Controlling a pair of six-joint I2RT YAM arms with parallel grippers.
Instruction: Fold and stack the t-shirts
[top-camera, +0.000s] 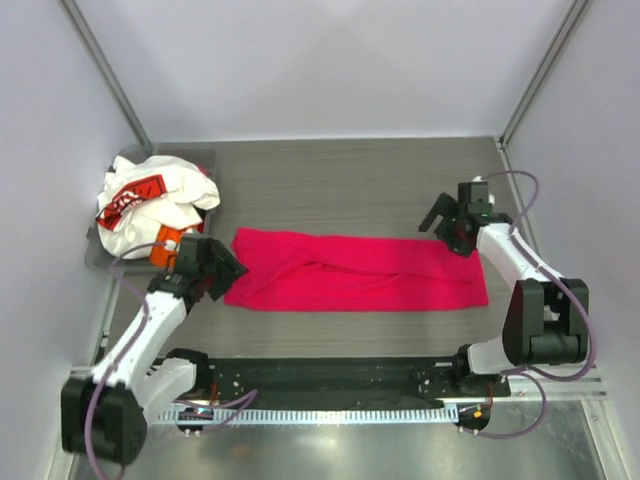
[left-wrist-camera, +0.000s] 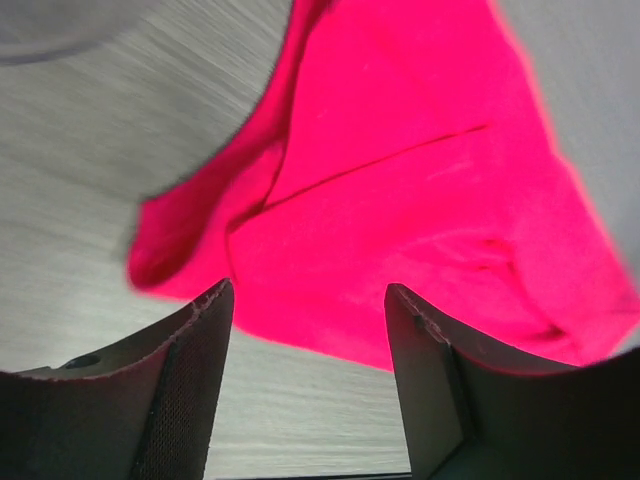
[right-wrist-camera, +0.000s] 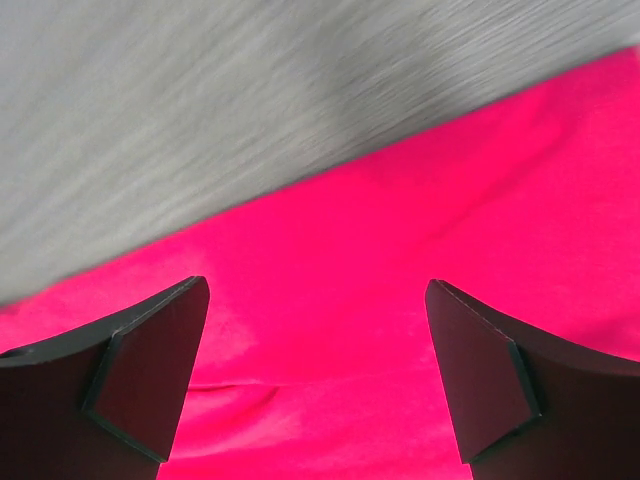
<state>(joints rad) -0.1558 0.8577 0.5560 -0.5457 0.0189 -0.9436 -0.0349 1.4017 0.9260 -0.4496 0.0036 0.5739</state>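
From above, we see the magenta shirt (top-camera: 355, 272) laid out as a long flat band across the middle of the counter (top-camera: 350, 180). The white shirt (top-camera: 150, 195) with its red-and-black print sits crumpled in the grey bin (top-camera: 195, 151) at the far left, and a bit of the orange shirt (top-camera: 168, 243) shows at the bin's near side. The left fingers (top-camera: 226, 268) hang over the band's left end and the right fingers (top-camera: 438, 216) over its far right corner. Both pairs are spread and carry nothing.

We judge that the lengthwise folding of this first shirt is done and a crosswise fold comes next. That calls for each pair to drop onto its end, pinch all the layers together, and bring one end over the other without dragging the band askew.

In the left wrist view, the left fingers (left-wrist-camera: 190, 380) stand apart with nothing between them. The magenta shirt (left-wrist-camera: 400, 200) lies just past their tips, its rumpled left edge and a fold line beyond the gap, with bare counter (left-wrist-camera: 100, 150) to the left. We cannot tell whether the tips touch the cloth.

In the right wrist view, the right fingers (right-wrist-camera: 150, 370) are likewise parted and empty, poised above the magenta shirt (right-wrist-camera: 400, 250). Its straight far edge runs slantwise ahead of them, and counter (right-wrist-camera: 250, 100) lies beyond it.
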